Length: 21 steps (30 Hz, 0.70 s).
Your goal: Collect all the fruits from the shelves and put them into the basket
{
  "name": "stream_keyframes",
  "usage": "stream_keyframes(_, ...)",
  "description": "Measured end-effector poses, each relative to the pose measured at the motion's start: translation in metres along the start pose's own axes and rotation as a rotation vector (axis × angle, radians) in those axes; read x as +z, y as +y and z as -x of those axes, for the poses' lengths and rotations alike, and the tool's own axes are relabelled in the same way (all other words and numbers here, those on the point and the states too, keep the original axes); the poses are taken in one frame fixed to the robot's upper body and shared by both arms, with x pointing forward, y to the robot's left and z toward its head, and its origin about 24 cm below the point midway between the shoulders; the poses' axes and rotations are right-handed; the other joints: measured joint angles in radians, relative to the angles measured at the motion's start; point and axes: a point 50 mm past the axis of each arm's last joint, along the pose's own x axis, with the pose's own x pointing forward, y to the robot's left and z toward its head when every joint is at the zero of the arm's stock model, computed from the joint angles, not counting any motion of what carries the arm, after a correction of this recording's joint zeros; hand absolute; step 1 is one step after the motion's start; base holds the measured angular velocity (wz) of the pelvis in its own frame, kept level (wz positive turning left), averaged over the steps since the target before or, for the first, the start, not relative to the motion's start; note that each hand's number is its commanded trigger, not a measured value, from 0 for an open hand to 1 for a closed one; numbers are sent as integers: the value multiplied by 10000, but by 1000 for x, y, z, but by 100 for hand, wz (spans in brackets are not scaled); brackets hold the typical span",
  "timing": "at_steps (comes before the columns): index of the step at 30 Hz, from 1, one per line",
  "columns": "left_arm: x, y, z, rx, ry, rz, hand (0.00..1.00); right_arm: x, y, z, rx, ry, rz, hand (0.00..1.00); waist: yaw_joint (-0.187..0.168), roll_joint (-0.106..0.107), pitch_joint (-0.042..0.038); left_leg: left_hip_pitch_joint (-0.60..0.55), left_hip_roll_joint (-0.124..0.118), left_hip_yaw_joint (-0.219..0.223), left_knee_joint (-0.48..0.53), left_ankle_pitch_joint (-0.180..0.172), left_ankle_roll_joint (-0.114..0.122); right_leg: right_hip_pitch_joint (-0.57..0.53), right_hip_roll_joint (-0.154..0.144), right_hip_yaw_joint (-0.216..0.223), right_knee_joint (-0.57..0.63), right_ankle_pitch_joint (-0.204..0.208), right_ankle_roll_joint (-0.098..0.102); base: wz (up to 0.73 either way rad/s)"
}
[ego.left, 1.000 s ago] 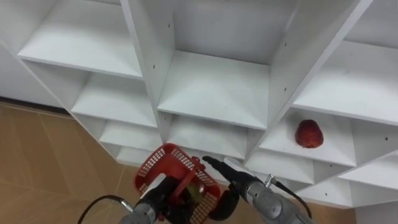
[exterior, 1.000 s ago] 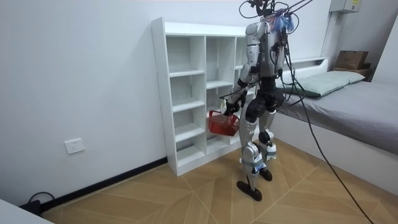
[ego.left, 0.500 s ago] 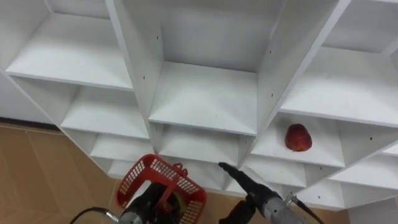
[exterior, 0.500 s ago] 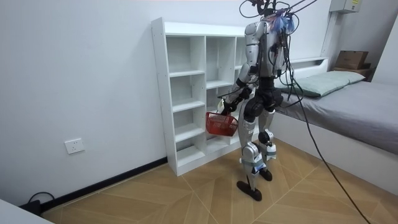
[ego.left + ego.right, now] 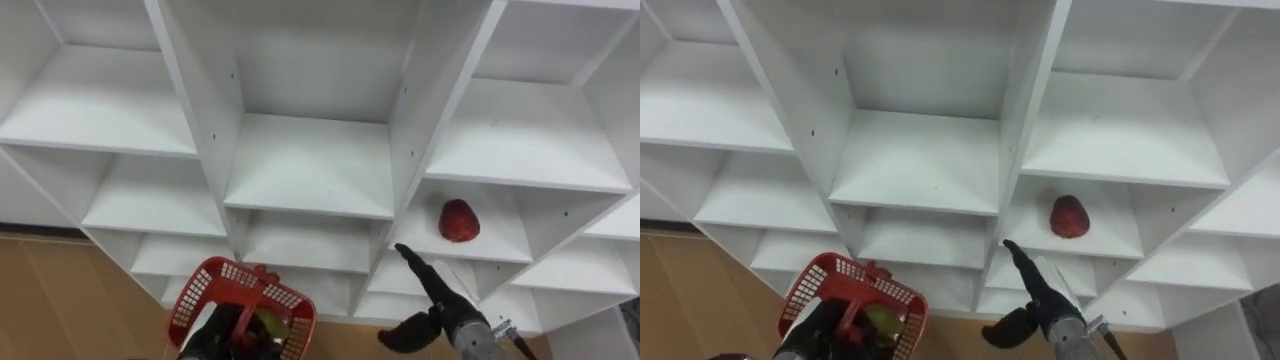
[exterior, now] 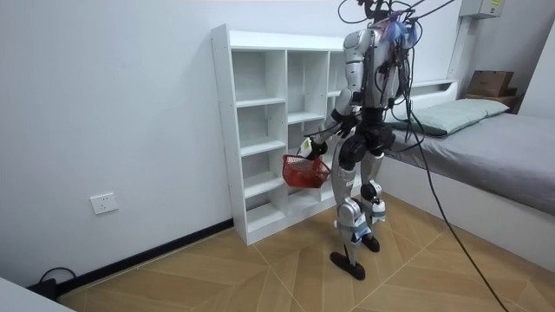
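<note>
A red fruit [image 5: 459, 220] lies alone on a shelf in the right column of the white closet [image 5: 318, 160]. Just below and left of it, my right hand [image 5: 432, 293] is open, its straight fingers pointing up towards that shelf's front edge without touching the fruit. Low on the left hangs a red mesh basket [image 5: 203, 287] in front of the lower shelves. My left hand [image 5: 218, 336] is shut on its handle. A greenish fruit [image 5: 271, 325] lies inside the basket. In the room view I stand facing the closet [image 6: 260, 130] with the basket [image 6: 305, 172] held out before it.
The other compartments hold nothing. Upright dividers [image 5: 412, 110] flank the middle column. A bed [image 6: 486, 130] stands behind me at the room view's right. Wooden floor [image 6: 260, 269] stretches before the closet.
My right hand has risen and reached forward towards the red fruit's shelf. In the room view the basket has lifted a little and shifted left. The eye view itself has tilted upward.
</note>
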Motion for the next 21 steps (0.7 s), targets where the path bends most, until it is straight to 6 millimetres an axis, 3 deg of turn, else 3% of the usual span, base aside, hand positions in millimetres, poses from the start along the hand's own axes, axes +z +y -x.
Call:
stream_keyframes(13, -3, 0, 2, 294, 66, 188, 100, -2, -12, 2, -1840, 71, -671, 0, -148, 2, 5, 180, 32, 109, -176, 0, -1, 36, 62, 151, -45, -2, -1, -3)
stream_keyframes(21, -3, 0, 3, 290, 81, 185, 100, 1, -17, 0, -2408, 3, -1026, 0, -135, -130, 72, 321, 30, 279, -219, -2, 1, 110, 73, 243, -75, -11, 15, -5)
